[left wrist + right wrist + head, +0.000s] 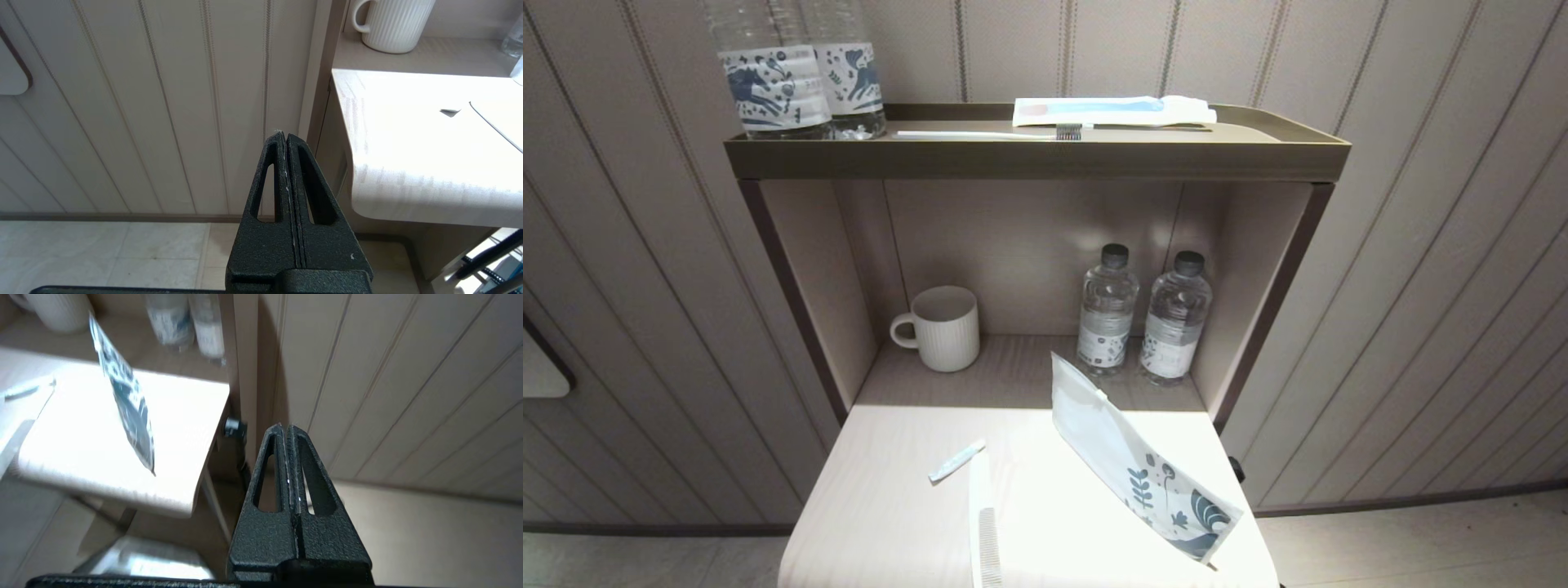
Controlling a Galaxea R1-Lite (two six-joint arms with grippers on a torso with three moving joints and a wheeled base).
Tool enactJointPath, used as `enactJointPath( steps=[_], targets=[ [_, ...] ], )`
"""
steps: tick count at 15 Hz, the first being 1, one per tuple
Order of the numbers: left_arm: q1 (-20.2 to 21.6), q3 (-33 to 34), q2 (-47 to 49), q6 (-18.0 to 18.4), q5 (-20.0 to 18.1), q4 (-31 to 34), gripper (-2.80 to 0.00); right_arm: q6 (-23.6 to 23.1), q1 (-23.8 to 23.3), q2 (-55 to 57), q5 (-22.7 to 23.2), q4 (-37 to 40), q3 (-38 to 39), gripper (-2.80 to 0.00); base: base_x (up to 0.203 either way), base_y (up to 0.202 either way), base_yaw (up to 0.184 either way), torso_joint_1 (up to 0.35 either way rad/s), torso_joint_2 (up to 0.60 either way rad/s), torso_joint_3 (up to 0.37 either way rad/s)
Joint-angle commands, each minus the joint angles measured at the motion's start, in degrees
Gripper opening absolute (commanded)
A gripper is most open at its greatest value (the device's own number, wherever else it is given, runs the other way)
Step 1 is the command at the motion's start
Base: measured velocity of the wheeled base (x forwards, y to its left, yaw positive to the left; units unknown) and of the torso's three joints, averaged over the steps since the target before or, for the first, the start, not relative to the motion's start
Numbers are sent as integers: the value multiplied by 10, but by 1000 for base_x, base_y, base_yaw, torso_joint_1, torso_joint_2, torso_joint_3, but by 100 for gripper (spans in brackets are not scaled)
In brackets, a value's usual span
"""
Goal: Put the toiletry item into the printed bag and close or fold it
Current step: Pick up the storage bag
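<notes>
White semi-translucent printed bag [1131, 461] with dark-blue leaf print lies on the pale table [882, 506]. Left pincer [285, 136] and right pincer [285, 428], both pressed together, hang off-table, at the bag's 9 and 3 o'clock.

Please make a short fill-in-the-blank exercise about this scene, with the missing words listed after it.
1. The mug stands on the lower shelf to the ____ of the two bottles.
2. The printed bag lies on the ____.
3. The left tool and the right tool are both ____.
4. On the top shelf stand ____ bottles.

Missing words: left; table; shut; two
</notes>
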Motion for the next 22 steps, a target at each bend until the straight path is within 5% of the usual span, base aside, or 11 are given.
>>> enactJointPath(
  steps=[1, 5, 7, 11, 12, 17, 22],
  targets=[
    [1, 0, 0, 0, 0, 0, -280, -1, 4, 113, 7, 72, -59, -280, 0, 0, 0, 0, 0, 0],
    [0, -2, 0, 0, 1, 3, -280, 2, 119, 187, 140, 339, -191, -280, 0, 0, 0, 0, 0, 0],
    [0, -2, 0, 1, 1, 4, -280, 4, 160, 218, 180, 379, -207, -280, 0, 0, 0, 0, 0, 0],
    [0, -2, 0, 1, 1, 4, -280, 4, 170, 253, 187, 382, -219, -280, 0, 0, 0, 0, 0, 0],
    [0, -2, 0, 1, 1, 4, -280, 0, 171, 258, 186, 380, -218, 0, 0, 0, 0, 0, 0, 0],
    [1, -2, 0, 1, 1, 3, -280, -4, 175, 290, 181, 346, -205, 0, 0, 0, 0, 0, 0, 0],
    [1, -4, 0, 2, 2, 9, -280, -6, 239, 360, 159, 247, -147, 0, 0, 0, 0, 0, 0, 0]
  ],
)
